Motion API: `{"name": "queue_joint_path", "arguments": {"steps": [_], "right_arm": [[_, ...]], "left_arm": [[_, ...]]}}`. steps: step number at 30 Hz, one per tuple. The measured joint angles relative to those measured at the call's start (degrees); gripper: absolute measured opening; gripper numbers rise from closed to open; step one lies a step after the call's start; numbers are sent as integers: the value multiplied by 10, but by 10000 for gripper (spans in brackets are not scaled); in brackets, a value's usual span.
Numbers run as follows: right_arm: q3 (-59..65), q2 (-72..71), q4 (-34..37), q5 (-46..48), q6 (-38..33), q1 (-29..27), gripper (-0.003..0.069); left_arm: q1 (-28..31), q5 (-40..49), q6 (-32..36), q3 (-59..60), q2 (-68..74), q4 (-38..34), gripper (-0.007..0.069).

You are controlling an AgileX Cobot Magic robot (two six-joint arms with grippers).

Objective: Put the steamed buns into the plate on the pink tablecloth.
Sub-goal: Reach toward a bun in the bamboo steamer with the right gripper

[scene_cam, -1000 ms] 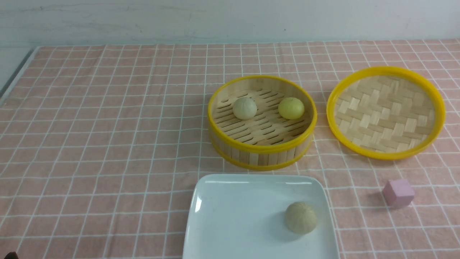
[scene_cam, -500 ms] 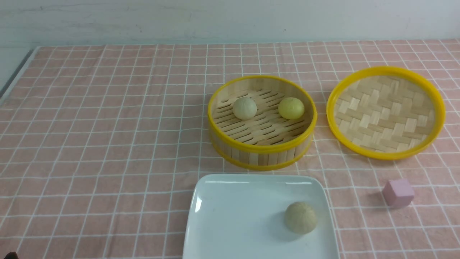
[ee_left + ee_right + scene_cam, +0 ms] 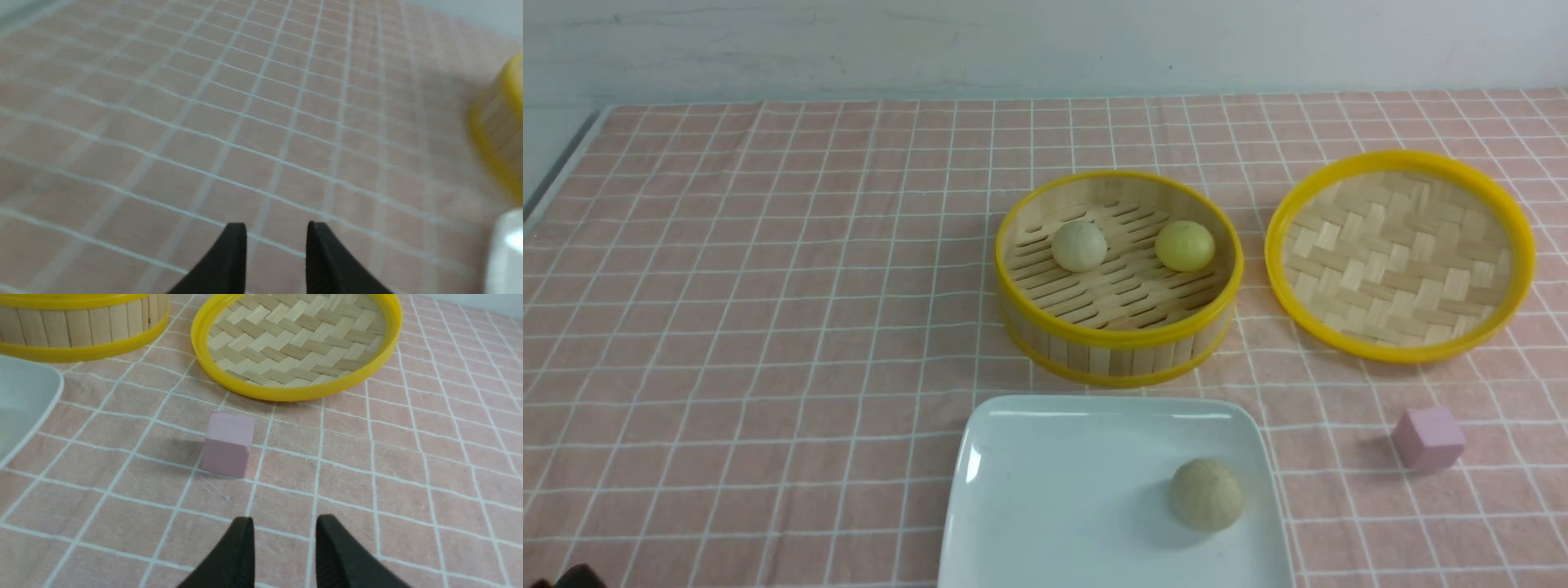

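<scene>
A tan steamed bun (image 3: 1206,494) sits on the white plate (image 3: 1054,490) at the near middle of the pink tablecloth (image 3: 768,286). A cream-white bun (image 3: 1079,246) and a pale yellow bun (image 3: 1184,246) lie in the bamboo steamer (image 3: 1119,343) behind the plate. My left gripper (image 3: 276,232) is open and empty over bare cloth, left of the steamer (image 3: 500,122) and the plate (image 3: 506,253); only a dark tip of it (image 3: 576,576) shows in the front view. My right gripper (image 3: 284,526) is open and empty, near the pink cube (image 3: 228,443).
The woven steamer lid (image 3: 1401,253) lies upside down right of the steamer. The small pink cube (image 3: 1427,438) stands right of the plate. In the right wrist view the lid (image 3: 298,339), steamer wall (image 3: 81,326) and plate corner (image 3: 20,400) show.
A dark part of my left arm has come a little further into the front view at the bottom left corner. The buns, plate and steamer have not moved.
</scene>
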Motion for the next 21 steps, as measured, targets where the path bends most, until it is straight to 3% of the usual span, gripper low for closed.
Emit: {"name": "queue_joint_path", "arguments": {"steps": [1,2,4,6,13,21], "right_arm": [[1,0,-3,-4,0,0,239],[4,0,-15,-22,4,0,239],[6,0,6,-40,36,0,239],[6,0,95,-61,128,0,239],[6,0,341,-67,381,0,239],[6,0,446,-79,423,0,240]], "left_arm": [[0,-1,0,0,0,0,240],[0,-4,-77,0,0,-113,240],[0,-7,-137,0,0,-206,240],[0,-11,-173,1,0,-276,240],[0,-18,-189,1,0,-318,240],[0,-59,-177,1,0,-320,240]]}}
